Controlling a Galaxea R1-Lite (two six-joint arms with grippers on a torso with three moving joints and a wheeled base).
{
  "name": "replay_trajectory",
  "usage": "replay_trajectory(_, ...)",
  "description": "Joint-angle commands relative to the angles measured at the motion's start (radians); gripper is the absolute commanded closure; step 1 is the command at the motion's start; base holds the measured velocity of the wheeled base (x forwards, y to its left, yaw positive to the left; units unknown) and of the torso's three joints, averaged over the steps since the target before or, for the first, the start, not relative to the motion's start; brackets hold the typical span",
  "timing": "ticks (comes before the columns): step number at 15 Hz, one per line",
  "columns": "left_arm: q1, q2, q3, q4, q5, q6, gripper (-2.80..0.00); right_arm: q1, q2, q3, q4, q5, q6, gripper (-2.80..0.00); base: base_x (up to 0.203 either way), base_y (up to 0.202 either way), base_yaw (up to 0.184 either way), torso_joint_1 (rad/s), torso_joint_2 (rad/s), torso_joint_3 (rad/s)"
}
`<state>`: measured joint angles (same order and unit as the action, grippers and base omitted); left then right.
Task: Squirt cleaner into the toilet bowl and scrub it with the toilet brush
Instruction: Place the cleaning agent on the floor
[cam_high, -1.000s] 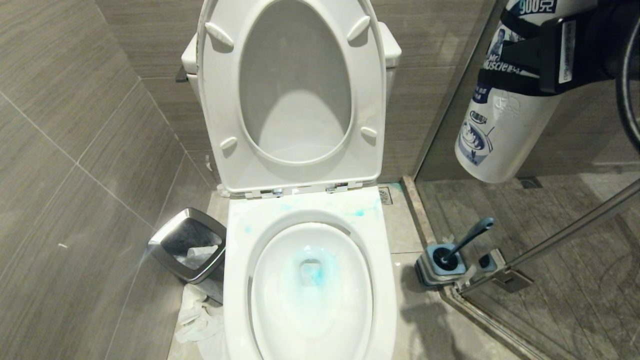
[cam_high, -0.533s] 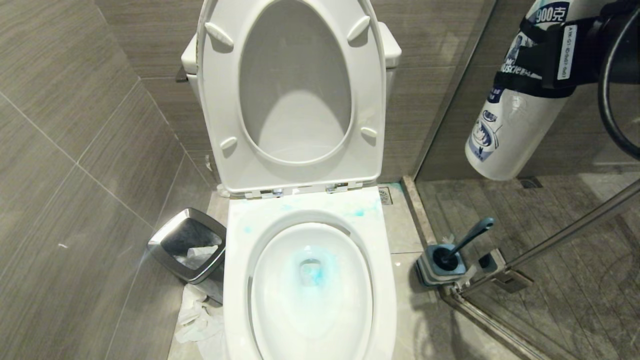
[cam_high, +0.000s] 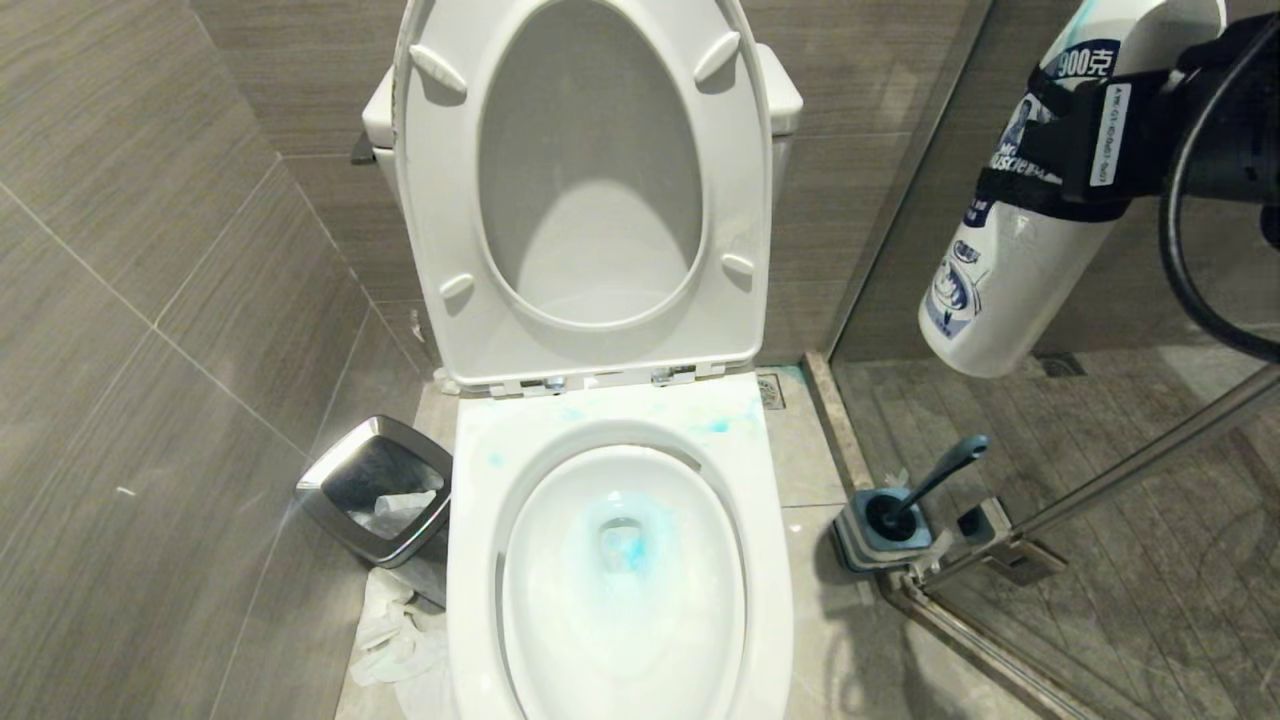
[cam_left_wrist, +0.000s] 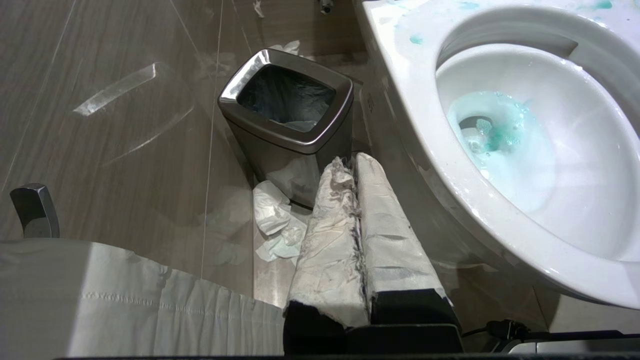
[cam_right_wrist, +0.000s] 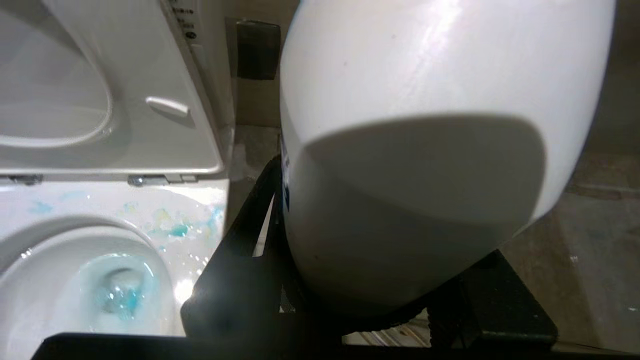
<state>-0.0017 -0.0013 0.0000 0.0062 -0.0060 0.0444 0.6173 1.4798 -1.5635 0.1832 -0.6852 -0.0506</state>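
Note:
The toilet bowl stands with seat and lid raised. Turquoise cleaner tints the water, and it smears the back rim. In the wrist views the cleaner and the bowl show again. My right gripper is shut on a white cleaner bottle, held tilted in the air right of the toilet. That bottle fills the view between the right gripper jaws. The toilet brush leans in its square holder on the floor below. My left gripper is shut and empty, low beside the bowl.
A chrome-rimmed bin stands left of the toilet, with crumpled tissue on the floor by it. A glass shower door with a metal rail and floor frame sits right behind the brush holder. Tiled walls close in on the left.
My right gripper has turned the bottle, so its top leans further right and its base hangs slightly lower. The left arm and the toilet have not moved.

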Motion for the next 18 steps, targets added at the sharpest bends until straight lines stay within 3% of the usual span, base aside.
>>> replay_trajectory(1,0.000,0.001,0.000,0.000,0.000,0.002,0.00,-0.035,0.003,0.073,-0.127,0.056,0.000,0.00,0.000,0.000,0.000,0.000,0.00,0.000)
replay_trajectory(6,0.000,0.001,0.000,0.000,0.000,0.001,0.00,-0.174,-0.001,0.133,-0.202,0.289,0.001,0.00,0.000,0.000,0.000,0.000,0.00,0.000)
replay_trajectory(11,0.000,0.001,0.000,-0.001,0.000,0.002,0.00,-0.239,-0.046,0.217,-0.205,0.432,-0.003,0.00,0.000,0.000,0.000,0.000,0.00,0.000)
replay_trajectory(15,0.000,0.001,0.000,-0.001,0.000,0.000,0.00,-0.271,-0.047,0.320,-0.234,0.451,-0.049,0.00,0.000,0.000,0.000,0.000,0.00,0.000)
replay_trajectory(18,0.000,0.001,0.000,0.000,0.000,0.000,0.00,-0.314,0.030,0.398,-0.438,0.465,-0.051,0.00,0.000,0.000,0.000,0.000,0.00,0.000)
